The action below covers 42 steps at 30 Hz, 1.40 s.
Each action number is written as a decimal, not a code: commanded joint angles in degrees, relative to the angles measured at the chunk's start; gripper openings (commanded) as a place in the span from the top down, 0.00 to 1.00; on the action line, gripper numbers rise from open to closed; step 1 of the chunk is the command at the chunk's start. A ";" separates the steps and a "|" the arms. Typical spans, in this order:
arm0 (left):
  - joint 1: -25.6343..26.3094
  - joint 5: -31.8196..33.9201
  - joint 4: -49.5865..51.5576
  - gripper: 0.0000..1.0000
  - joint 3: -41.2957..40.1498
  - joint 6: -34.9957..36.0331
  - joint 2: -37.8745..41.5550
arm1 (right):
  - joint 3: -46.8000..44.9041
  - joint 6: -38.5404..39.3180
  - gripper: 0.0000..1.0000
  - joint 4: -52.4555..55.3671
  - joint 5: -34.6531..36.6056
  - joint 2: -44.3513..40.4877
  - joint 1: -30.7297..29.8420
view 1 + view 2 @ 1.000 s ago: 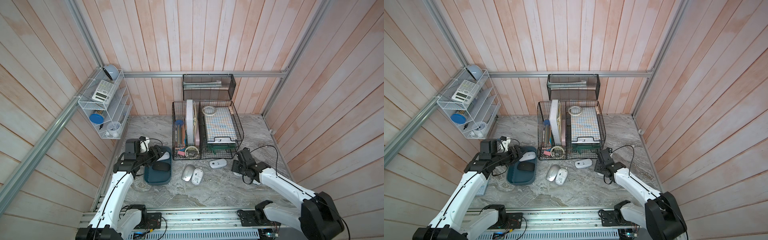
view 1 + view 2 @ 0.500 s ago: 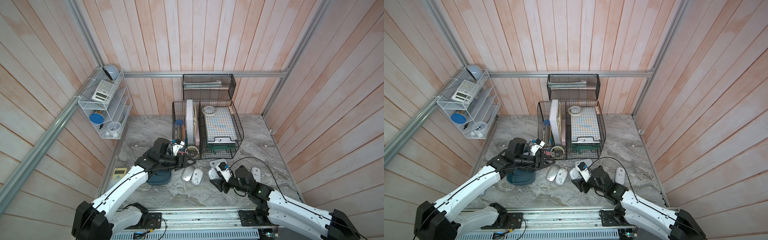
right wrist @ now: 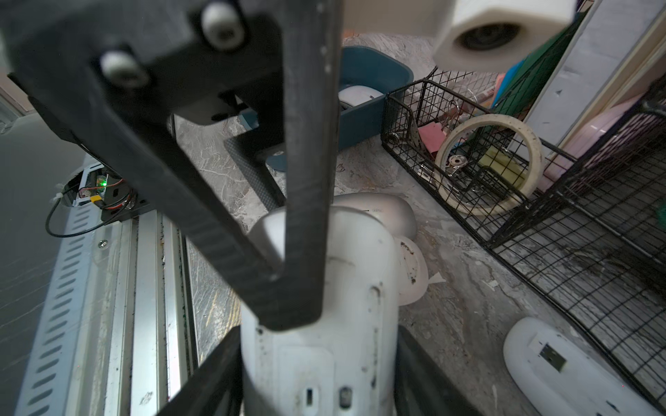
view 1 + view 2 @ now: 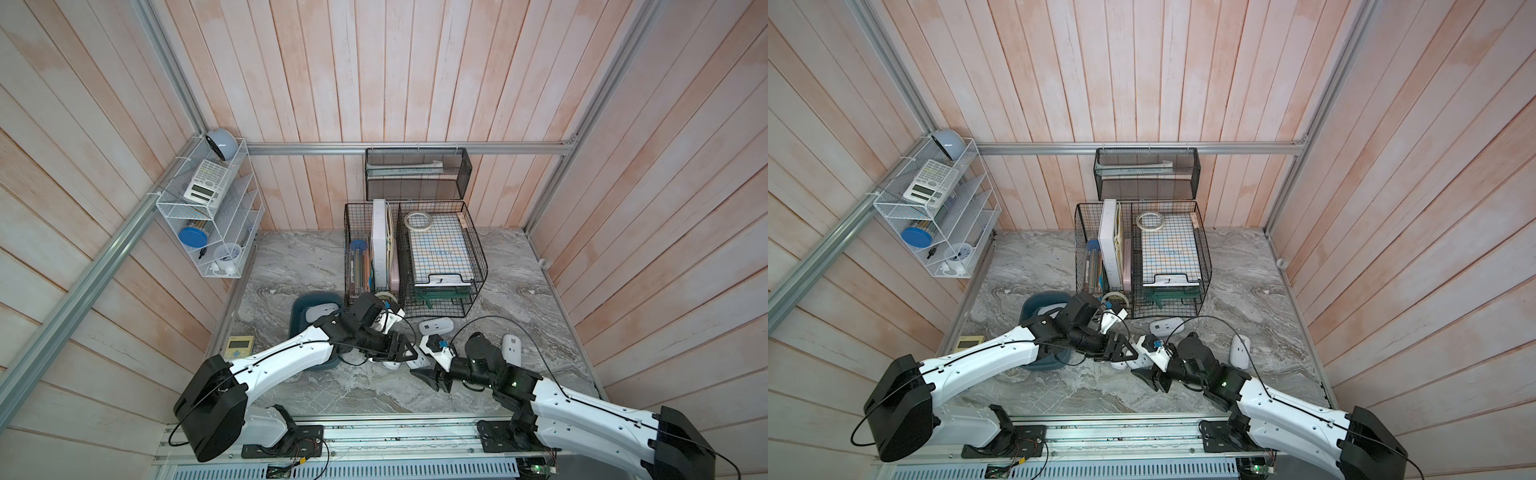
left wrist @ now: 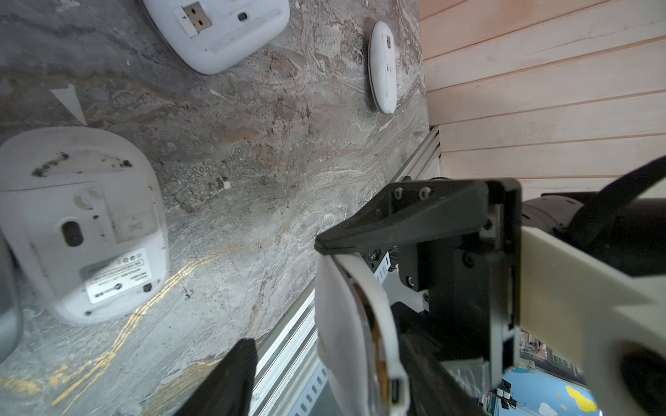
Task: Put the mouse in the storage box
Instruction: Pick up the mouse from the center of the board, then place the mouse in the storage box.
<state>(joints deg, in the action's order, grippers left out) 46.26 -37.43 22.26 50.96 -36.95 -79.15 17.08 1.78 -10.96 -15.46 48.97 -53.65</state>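
Handing the mouse across, right hand to left

Judging by the poses, this is a handover above the tabletop (image 4: 299, 257), near the middle front. The right hand (image 3: 317, 338) is clamped on the sides of the mouse (image 3: 342, 360) and holds it off the surface. The left hand (image 4: 406, 354) stands partly open right beside it. One of its fingers (image 3: 306, 180) crosses the mouse's back in the right wrist view, and the left wrist view shows a gap, so it has no grip yet.

To do this well, the left hand should close on the free end, clear of the right fingers. The right hand should let go only once that hold looks firm. The storage box (image 4: 296, 320) sits to the left, well apart, with another white mouse (image 4: 319, 311) already inside, so the drop should land beside that one.

Compared with a second ago, the left arm has swung from over the box to the middle, and the right arm has come in from the right.
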 commanded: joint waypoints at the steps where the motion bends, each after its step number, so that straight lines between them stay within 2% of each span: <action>1: 0.89 1.17 -1.87 0.38 2.02 1.44 -2.01 | 1.64 0.84 0.50 -1.43 -1.28 -0.20 -0.40; 4: 1.13 1.09 -3.05 0.51 2.42 0.57 -3.80 | 1.40 0.77 0.50 -1.66 -1.66 0.05 -0.45; 6: 1.36 1.05 -3.49 0.63 2.93 0.16 -4.65 | 1.63 0.74 0.49 -1.65 -2.02 0.82 -0.43; 10: 1.46 1.02 -4.57 0.78 3.01 -0.58 -5.13 | 1.73 0.61 0.44 -1.45 -2.12 1.37 -0.48; 11: 1.49 1.17 -4.60 0.81 2.93 -0.64 -5.06 | 1.69 0.52 0.40 -1.48 -1.97 1.30 -0.45; 13: 1.46 2.02 -3.91 0.88 2.86 -0.58 -4.72 | 1.48 0.28 0.26 -1.74 -1.31 1.02 -0.56; 16: 1.08 4.74 -1.64 0.91 2.90 -0.15 -3.14 | 0.88 -0.44 0.03 -2.56 0.53 0.49 -0.49; 19: -1.37 6.54 2.67 0.92 2.77 0.99 -0.25 | 0.43 -1.36 0.02 -2.75 3.77 -0.28 -0.49; 21: -5.53 9.13 8.32 0.93 2.48 2.27 3.15 | 0.19 -1.28 0.03 -2.34 4.92 -1.01 -0.50; 26: -14.30 28.22 31.65 0.94 8.63 7.83 12.01 | -1.07 -1.83 0.03 -3.61 6.10 -1.63 -0.49; 29: -15.34 40.13 42.01 0.94 15.23 8.60 13.87 | -1.54 -1.78 0.03 -4.99 6.34 -0.92 -0.49; 33: -15.33 56.05 51.43 0.94 20.93 7.61 9.94 | -1.17 -1.17 0.02 -4.95 6.17 -0.06 -0.52; 42: -13.14 69.46 54.24 0.94 20.38 3.09 -5.83 | -1.61 -1.36 0.02 -4.57 7.20 -1.05 -0.49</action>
<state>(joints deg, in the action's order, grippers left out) 32.18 23.64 73.03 72.12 -31.92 -82.24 16.16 0.62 -14.59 -9.47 48.71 -53.87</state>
